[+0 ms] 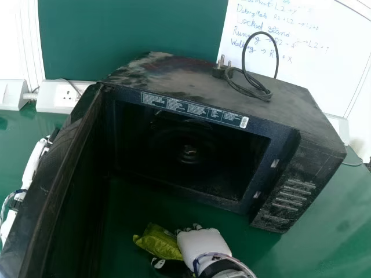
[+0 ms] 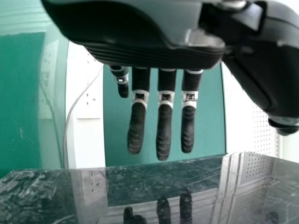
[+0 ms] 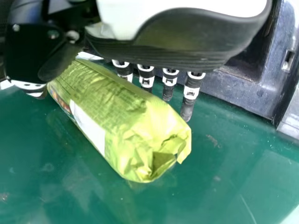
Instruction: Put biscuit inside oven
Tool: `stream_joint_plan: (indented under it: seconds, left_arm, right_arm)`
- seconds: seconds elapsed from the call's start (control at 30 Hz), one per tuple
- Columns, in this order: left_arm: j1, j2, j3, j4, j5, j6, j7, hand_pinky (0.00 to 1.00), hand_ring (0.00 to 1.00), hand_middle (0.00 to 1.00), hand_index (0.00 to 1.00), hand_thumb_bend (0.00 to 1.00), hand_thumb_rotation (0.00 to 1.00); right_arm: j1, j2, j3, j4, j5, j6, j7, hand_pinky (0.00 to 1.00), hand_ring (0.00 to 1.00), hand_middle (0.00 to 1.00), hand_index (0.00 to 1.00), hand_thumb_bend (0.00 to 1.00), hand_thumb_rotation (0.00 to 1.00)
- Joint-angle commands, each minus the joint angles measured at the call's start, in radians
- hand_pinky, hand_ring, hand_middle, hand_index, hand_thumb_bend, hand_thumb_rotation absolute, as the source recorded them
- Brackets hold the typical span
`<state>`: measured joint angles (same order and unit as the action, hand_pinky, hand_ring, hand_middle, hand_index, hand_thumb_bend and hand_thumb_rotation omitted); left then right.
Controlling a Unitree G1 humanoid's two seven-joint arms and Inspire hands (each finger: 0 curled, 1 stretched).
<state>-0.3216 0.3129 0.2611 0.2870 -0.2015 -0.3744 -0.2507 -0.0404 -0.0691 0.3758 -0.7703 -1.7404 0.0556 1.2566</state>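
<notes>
Biscuit packet: yellow-green wrapper (image 1: 156,242), on the green table (image 1: 307,255), at the near side, before the oven opening and outside it; my right hand covers its right end in the head view.
Packet end: crumpled and folded in the right wrist view; a pale panel runs along the side, its far end next to dark and orange print.
Right hand: mine (image 1: 206,246), near centre; fingers nearly straight on one side of the packet, thumb on the other, the packet lying loose between them.
Right fingertips: partly hidden behind the wrapper; whether they touch it, I cannot tell.
Left hand: mine (image 1: 33,165), at the far left beyond the door, partly covered by it; fingers straight and spread a little, grasping nothing.
Oven: black microwave (image 1: 324,145), dusty on top, standing beyond the packet.
Oven door: swung wide at the left (image 1: 49,185), its near end cut off by the view's edge.
Cavity: dark (image 1: 197,156); a small fitting shows at the floor's middle (image 1: 189,152), the corners hard to make out.
Cable: black, looped (image 1: 255,90), plug attached, on the oven's top.
Socket strip: white (image 1: 55,98), far left, partly behind the door.
Whiteboard: handwritten (image 1: 324,52), far right, cut off above.
</notes>
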Motion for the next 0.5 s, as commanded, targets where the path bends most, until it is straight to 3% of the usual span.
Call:
stream_joint_plan:
  seconds: [0.0,0.2,0.27,0.47]
  left_arm:
    - [0.015,-0.001,-0.001,-0.006,0.004,-0.001,0.000,0.27,0.31,0.41,0.49,0.52,0.06]
    - [0.019,-0.002,-0.001,-0.019,-0.001,0.011,0.000,0.27,0.31,0.41,0.49,0.52,0.06]
    - [0.021,-0.004,-0.001,-0.029,0.001,0.021,0.006,0.27,0.31,0.41,0.49,0.52,0.06]
    - [0.022,-0.003,-0.002,-0.033,0.007,0.023,0.010,0.27,0.31,0.40,0.49,0.52,0.06]
  right_arm:
    - [0.037,0.002,0.009,0.021,0.004,-0.020,0.012,0.75,0.85,0.90,0.88,0.82,0.45]
    - [0.033,-0.040,-0.008,0.034,0.011,-0.065,0.001,0.38,0.46,0.55,0.77,0.60,0.04]
    - [0.023,-0.031,-0.020,0.044,0.005,-0.062,0.018,0.31,0.38,0.50,0.74,0.57,0.01]
    - [0.010,-0.038,-0.056,0.072,0.021,-0.055,-0.002,0.16,0.21,0.47,0.70,0.56,0.00]
